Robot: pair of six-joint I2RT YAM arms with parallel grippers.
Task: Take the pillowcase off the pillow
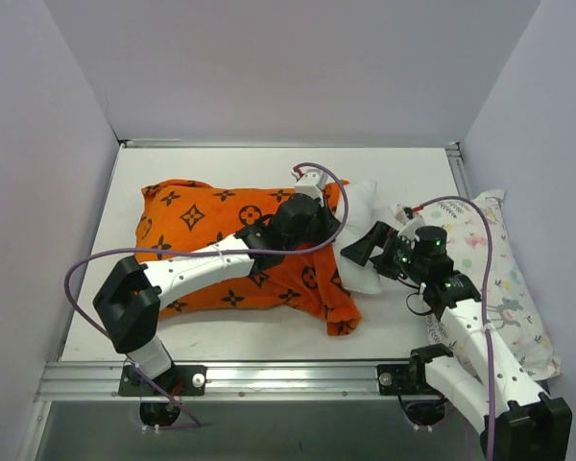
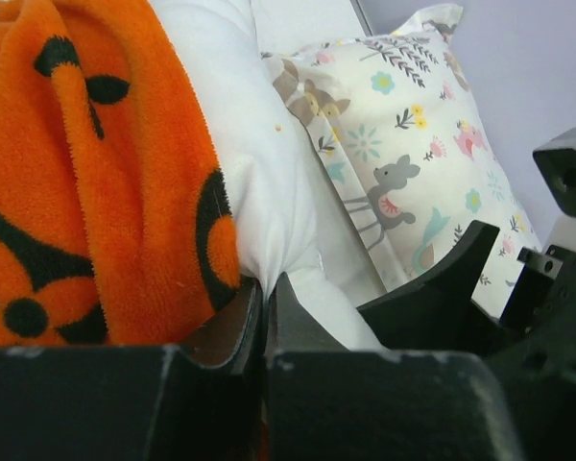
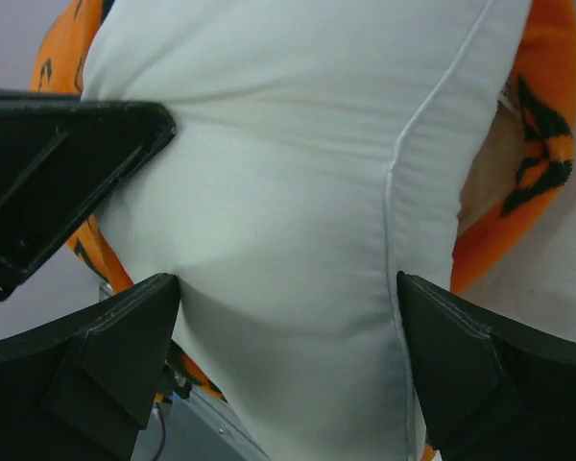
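Spreads left of centre in the top view as the pillowcase point(image 1: 221, 245), orange with black motifs; bares the white pillow point(image 1: 363, 204) at its right end; pinches the white pillow's fabric in the closed jaws of the left gripper point(image 2: 266, 288); straddles that white end with the right gripper point(image 3: 288, 288), jaws wide; shows a printed pillow point(image 1: 509, 279) along the table's point(image 1: 221, 163) right edge.
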